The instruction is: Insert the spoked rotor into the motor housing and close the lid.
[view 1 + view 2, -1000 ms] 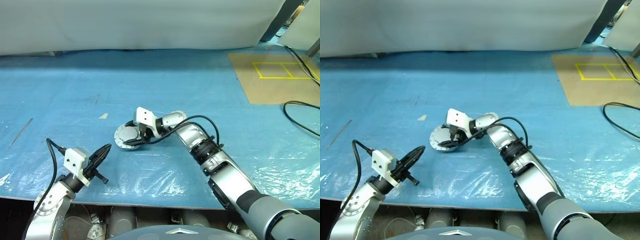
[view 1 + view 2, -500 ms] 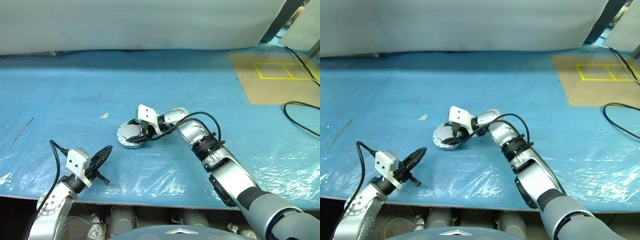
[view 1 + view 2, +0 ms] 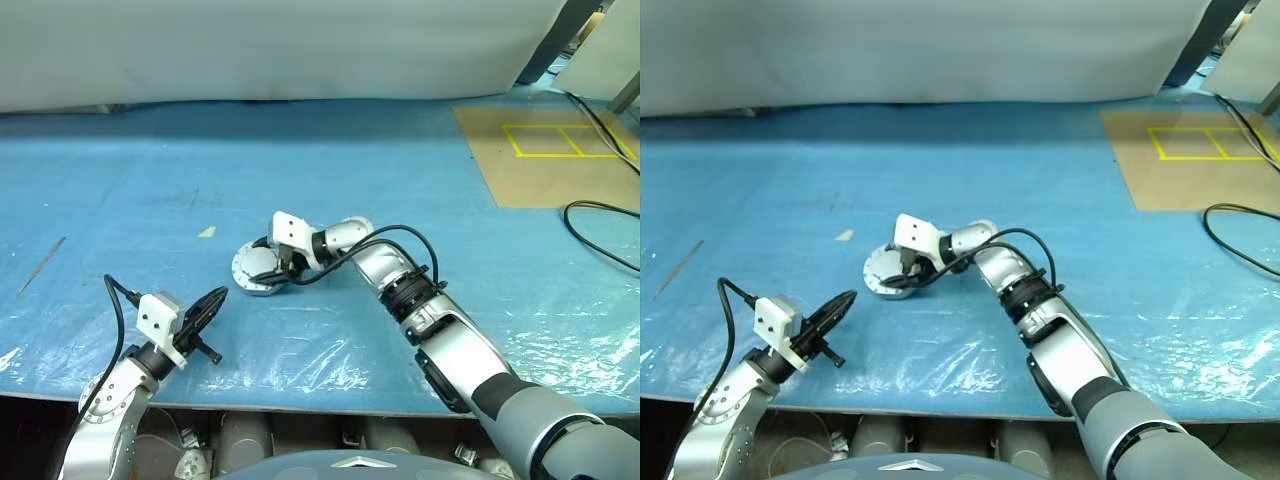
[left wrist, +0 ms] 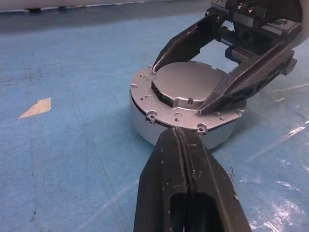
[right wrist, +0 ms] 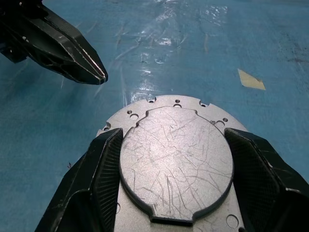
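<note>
Right gripper [image 5: 176,164]: fingers clasp the lid [image 5: 175,162] from both sides.
Left gripper [image 4: 186,145]: closed, empty, near the housing [image 4: 145,126].
Lid: plain scratched grey face up, seated on the silver housing, mid-worktop [image 3: 150,180].

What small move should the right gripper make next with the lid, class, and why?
Probably press the lid gently down, then let go. The right gripper grips it on both sides, plain face up, on the motor housing, but a dark gap under one edge suggests it is not fully seated.
</note>
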You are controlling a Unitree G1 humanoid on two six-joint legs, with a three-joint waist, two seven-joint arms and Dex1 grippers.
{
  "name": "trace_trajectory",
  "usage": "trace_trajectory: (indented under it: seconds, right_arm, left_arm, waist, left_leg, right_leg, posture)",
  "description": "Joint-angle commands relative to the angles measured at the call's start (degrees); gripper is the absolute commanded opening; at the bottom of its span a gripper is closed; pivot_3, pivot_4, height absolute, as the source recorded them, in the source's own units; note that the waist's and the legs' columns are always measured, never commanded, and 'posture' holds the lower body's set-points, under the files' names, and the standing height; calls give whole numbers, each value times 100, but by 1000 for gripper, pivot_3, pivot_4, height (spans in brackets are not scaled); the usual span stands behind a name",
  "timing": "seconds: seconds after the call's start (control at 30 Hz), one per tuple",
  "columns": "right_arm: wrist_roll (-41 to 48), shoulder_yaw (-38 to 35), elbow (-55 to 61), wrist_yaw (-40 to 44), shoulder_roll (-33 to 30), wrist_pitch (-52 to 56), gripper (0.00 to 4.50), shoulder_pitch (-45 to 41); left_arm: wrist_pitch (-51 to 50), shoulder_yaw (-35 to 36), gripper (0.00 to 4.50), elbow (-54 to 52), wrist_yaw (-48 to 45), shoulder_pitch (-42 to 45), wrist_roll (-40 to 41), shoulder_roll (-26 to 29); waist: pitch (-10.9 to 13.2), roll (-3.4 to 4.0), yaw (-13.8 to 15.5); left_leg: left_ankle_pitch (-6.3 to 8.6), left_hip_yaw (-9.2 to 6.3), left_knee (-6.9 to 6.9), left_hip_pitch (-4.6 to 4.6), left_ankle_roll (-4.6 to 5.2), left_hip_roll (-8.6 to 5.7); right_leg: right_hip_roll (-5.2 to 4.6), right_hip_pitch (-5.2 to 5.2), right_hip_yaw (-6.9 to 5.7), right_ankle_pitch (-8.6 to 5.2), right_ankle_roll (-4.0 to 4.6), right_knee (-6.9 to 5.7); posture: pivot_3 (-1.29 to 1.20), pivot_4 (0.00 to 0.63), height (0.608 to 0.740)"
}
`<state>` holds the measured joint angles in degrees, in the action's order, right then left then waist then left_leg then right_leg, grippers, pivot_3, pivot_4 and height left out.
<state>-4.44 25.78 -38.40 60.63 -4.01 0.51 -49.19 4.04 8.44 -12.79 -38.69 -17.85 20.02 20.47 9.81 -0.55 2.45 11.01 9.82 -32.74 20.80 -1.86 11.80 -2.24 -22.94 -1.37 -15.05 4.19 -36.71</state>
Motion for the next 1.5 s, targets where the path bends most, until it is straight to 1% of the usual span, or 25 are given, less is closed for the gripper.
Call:
trace_trajectory:
  seconds: [0.03, 0.13, 0.23, 0.33, 0.4, 0.53, 0.73, 0.83, 1.03, 1.17, 1.3, 1.5]
  right_arm:
    - [-456, 261, -316, -66, -251, -63, 2978, 117]
    - [-525, 302, -448, -138, -310, -33, 2978, 69]
    - [-572, 282, -575, -392, -253, 96, 2978, -1]
    - [-168, 110, -330, -108, -60, 768, 2978, 57]
    - [-98, 80, -154, -51, 12, 1062, 2978, 91]
    - [-395, 311, -125, -148, -88, 936, 2978, 178]
    - [-71, 250, 311, 256, -74, 1147, 2978, 372]
    - [62, 116, 420, 204, 42, 1135, 2978, 412]
    - [-96, 225, 363, 116, 54, 1211, 2978, 442]
    - [-247, 361, 261, 146, -22, 1049, 2978, 463]
    - [-470, 471, 134, -32, -24, 988, 2978, 411]
    - [-525, 332, -262, -476, -37, 795, 2978, 184]
  left_arm:
    - [100, 20, 0, -89, -32, -3, 21, 54]
    - [82, 29, 0, -79, -38, 9, 27, 72]
    - [73, -1, 0, -72, -34, 65, 28, 71]
    - [80, -35, 0, -13, -38, 118, 6, 68]
    - [87, -53, 0, 21, -53, 139, -10, 76]
    - [102, -58, 0, 35, -50, 172, -15, 83]
    - [100, -57, 0, 90, -65, 255, -10, 113]
    - [104, -69, 0, 133, -77, 306, -16, 115]
    - [131, -104, 0, 191, -102, 351, -30, 107]
    - [135, -113, 0, 213, -105, 361, -41, 103]
    - [81, -183, 0, 201, -73, 450, -128, 110]
    - [-32, -230, 0, 97, -11, 533, -128, 110]
  waist:
    - [-2, 3, 0]
    - [-5, 9, 15]
    - [-4, 14, 19]
    - [-5, 15, 23]
    - [-5, 17, 23]
    - [-8, 17, 13]
    - [-11, 19, 9]
    - [-11, 19, 7]
    - [-11, 19, -16]
    - [-11, 20, -14]
    - [-12, 20, -13]
    - [-19, 34, -22]
  left_leg:
    - [0, 0, 0, -5, 0, 0]
    - [1, 0, 0, -31, 0, -2]
    - [1, 3, 2, -71, 0, -3]
    - [2, 2, 6, -88, 1, -4]
    - [2, 2, 8, -90, 1, -3]
    - [1, 2, 10, -81, 0, -3]
    - [1, 8, 33, -78, 0, -5]
    - [1, 10, 42, -75, 0, -5]
    - [1, 14, 54, -72, 0, -3]
    - [1, 14, 55, -75, -1, -3]
    - [1, 14, 54, -80, 0, -4]
    - [1, 14, 55, -96, 0, -3]
  right_leg:
    - [0, 5, 0, 0, 0, 0]
    - [-4, 33, 2, -1, 1, 1]
    - [-8, 66, 4, -3, 0, 3]
    - [-9, 79, 6, -4, -2, 2]
    - [-8, 80, 6, -5, -3, 1]
    - [-6, 73, 7, -6, 2, 8]
    - [-6, 68, 7, -9, 5, 26]
    - [-6, 66, 7, -9, 4, 39]
    - [0, 59, 8, -10, 6, 45]
    - [-1, 61, 8, -11, 7, 45]
    - [-2, 66, 8, -11, 7, 45]
    - [-1, 70, 12, -11, 7, 33]
  posture:
    - [0, 150, 740]
    - [0, 150, 740]
    - [0, 150, 740]
    - [0, 150, 740]
    - [0, 150, 740]
    - [0, 150, 740]
    - [0, 150, 740]
    - [0, 150, 740]
    - [0, 150, 740]
    - [0, 150, 740]
    - [0, 150, 740]
    - [0, 150, 740]
